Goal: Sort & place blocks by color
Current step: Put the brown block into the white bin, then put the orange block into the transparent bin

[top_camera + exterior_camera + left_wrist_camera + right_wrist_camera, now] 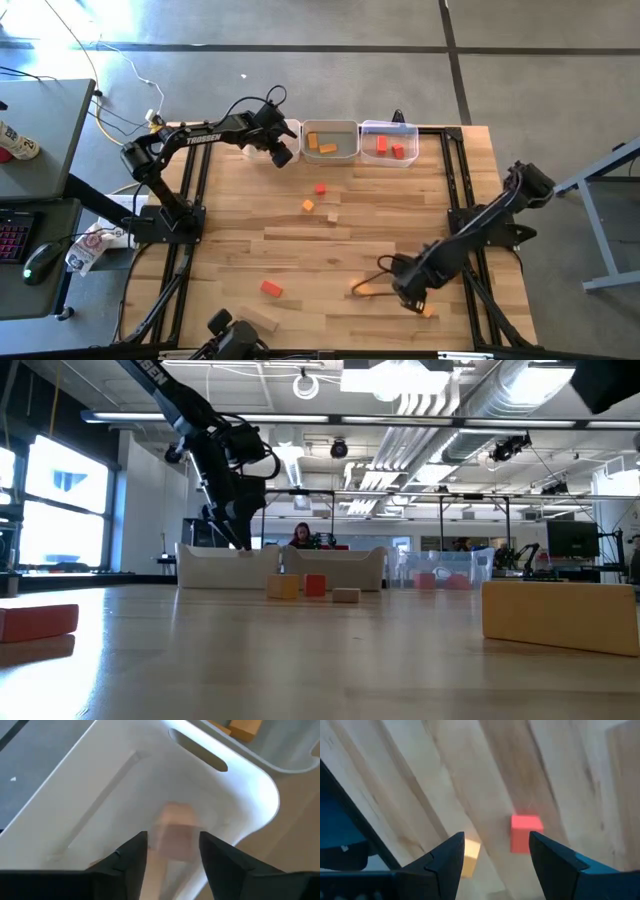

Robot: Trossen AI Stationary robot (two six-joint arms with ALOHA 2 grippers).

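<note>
Above the white plastic bin (pixel 150 780) at the table's far edge, the left gripper (pixel 172 851) hangs with fingers parted, a blurred plain light-wood block (pixel 176 831) loose between their tips inside the bin.

Just beside that gripper (pixel 281 152), the middle grey bin (pixel 331 128) holds two orange blocks (pixel 321 143) and the clear bin (pixel 389 126) beyond it holds two red blocks (pixel 390 148). Near the table's right front, the right gripper (pixel 412 295) is low over the wooden tabletop (pixel 300 250), fingers apart and empty; ahead of its tips lie a small red cube (pixel 524 832) and a pale yellow-orange block (pixel 470 851). Well apart from both grippers, a red cube (pixel 320 187), an orange cube (pixel 308 205) and a light-wood cube (pixel 333 214) sit mid-table, with a red bar (pixel 271 289) toward the front.
</note>
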